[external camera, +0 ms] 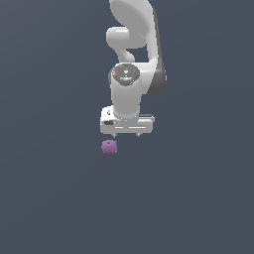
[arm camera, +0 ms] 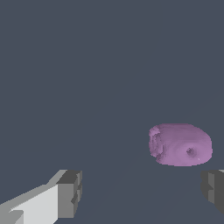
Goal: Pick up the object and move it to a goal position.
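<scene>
the claw (external camera: 127,134) hangs spread and empty near the purple object (external camera: 109,147), which lies on the tabletop (external camera: 198,198) just off its line, apparently so the fingers (arm camera: 70,192) can straddle it.

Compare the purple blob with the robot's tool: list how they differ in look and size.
The purple blob is magenta, rounded and lumpy; the tool is white with grey, boxy fingertips. The blob is narrower than the tool's body. The blob lies off to one side, outside the open tool. Both look matte.
</scene>
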`<state>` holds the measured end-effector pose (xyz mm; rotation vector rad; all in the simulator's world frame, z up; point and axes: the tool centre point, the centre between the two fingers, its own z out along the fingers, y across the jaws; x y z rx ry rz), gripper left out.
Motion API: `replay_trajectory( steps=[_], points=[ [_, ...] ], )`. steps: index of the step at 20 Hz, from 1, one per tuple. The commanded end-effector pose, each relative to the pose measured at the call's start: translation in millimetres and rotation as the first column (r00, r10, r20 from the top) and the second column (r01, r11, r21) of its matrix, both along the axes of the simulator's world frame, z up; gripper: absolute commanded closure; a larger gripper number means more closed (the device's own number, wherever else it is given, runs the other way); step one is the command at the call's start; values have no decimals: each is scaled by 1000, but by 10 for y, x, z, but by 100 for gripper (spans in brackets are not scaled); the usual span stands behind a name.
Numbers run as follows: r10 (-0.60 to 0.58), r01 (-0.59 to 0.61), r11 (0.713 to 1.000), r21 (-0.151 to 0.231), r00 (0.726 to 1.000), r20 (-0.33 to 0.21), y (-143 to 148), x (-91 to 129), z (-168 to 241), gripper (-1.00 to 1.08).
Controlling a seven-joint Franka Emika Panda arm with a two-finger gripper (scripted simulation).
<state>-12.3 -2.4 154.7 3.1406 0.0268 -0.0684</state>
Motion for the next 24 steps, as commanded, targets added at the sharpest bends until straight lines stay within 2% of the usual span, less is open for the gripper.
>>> replay_trajectory(
  steps=[1, 10, 17, 24],
  points=[
    [0, 0, 1000, 0, 1000, 0, 0, 0, 0, -92],
    [-15, 16, 1000, -19, 998, 59, -68, 150, 232, -92],
    [-32, 33, 999, -17, 998, 57, -74, 144, 216, -92],
    [-123, 124, 992, -12, 991, 56, -113, 135, 164, -92]
  ],
)
